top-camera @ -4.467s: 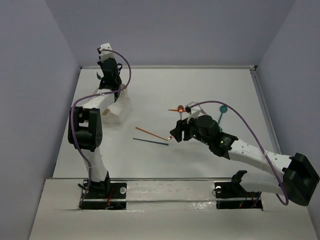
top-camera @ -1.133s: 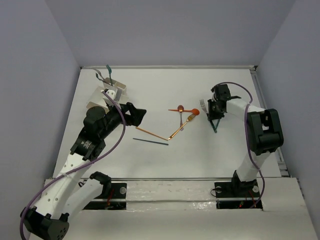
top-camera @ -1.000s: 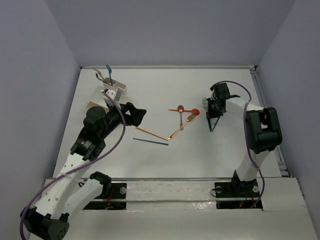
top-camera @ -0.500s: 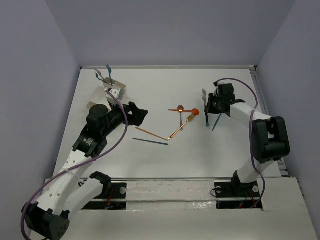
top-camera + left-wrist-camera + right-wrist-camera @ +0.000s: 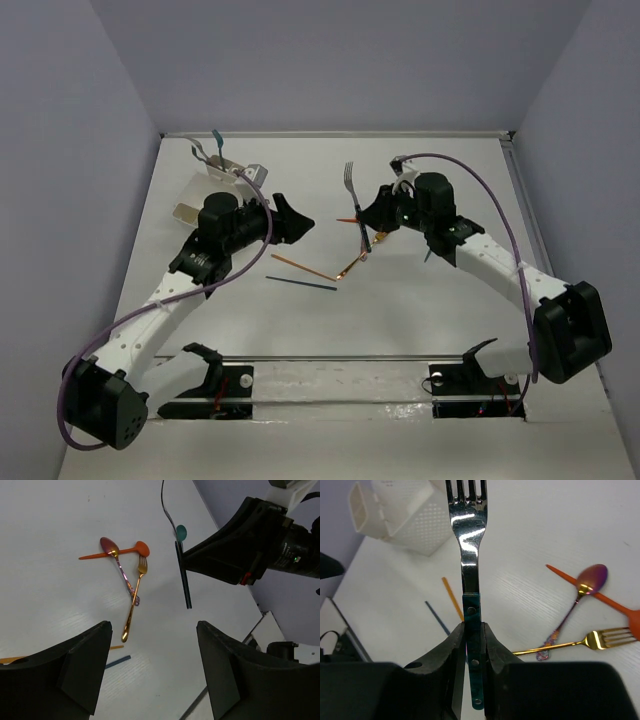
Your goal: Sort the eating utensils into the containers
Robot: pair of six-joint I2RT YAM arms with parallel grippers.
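Right tool reaching inward, pinching fork, left tool spread wide, hovering

In the R wrist view, the fork tips & container are cut off at top edge, orange spoon at right.

— How's the light from overhead?
— Bright and even. The white table looks flat, and the shadows under my arms are faint and soft-edged. The glossy ledge by my bases throws a streaky sheen.
— And your wrist cameras?
— On the right, the fork is sharp, with white glare on its steel neck. My right fingers are near-black and soft, their detail lost. On the left, my left fingers are dark, slightly blurred slabs, while the table beyond is crisp.
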